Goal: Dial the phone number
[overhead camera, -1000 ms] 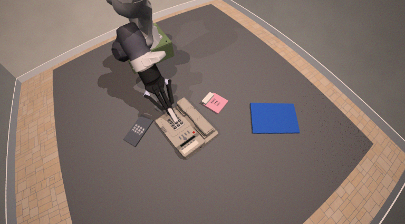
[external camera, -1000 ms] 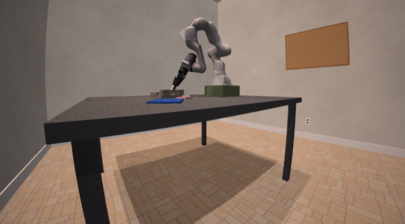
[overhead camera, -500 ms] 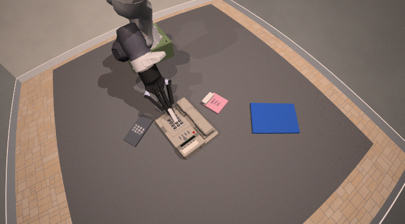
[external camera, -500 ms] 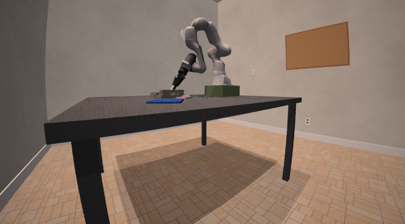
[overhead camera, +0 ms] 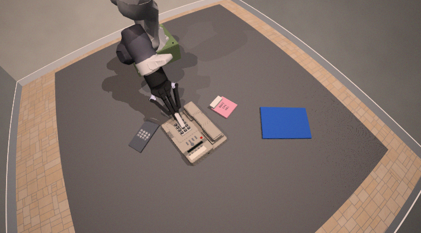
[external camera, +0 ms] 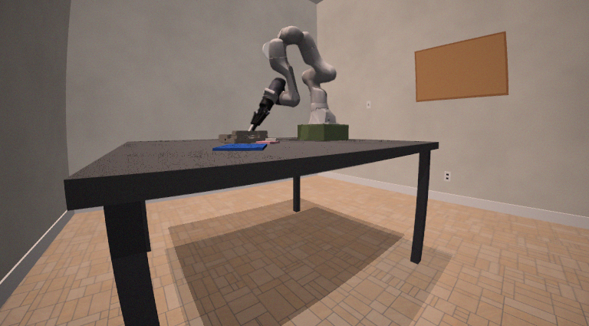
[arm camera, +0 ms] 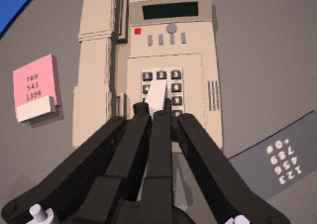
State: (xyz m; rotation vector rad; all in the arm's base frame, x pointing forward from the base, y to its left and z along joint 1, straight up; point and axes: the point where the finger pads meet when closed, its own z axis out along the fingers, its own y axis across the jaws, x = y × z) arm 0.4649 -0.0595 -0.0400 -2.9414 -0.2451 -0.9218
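A beige desk phone (overhead camera: 198,143) (external camera: 243,136) (arm camera: 198,33) lies on the dark table. Its handset (overhead camera: 203,121) (arm camera: 99,65) rests in the cradle. My gripper (overhead camera: 179,120) (external camera: 251,127) (arm camera: 160,91) is shut with a pale stick between the fingers. The stick's tip points down onto the keypad (overhead camera: 183,128) (arm camera: 173,81), over its middle column; I cannot tell whether it touches a key. A pink note (overhead camera: 225,107) (external camera: 267,142) (arm camera: 35,87) with printed digits lies beside the phone on the handset side.
A dark grey keypad card (overhead camera: 143,135) (arm camera: 280,161) lies on the phone's other side. A blue mat (overhead camera: 284,122) (external camera: 239,146) lies farther off past the note. The arm stands on a green base block (overhead camera: 171,49) (external camera: 322,131).
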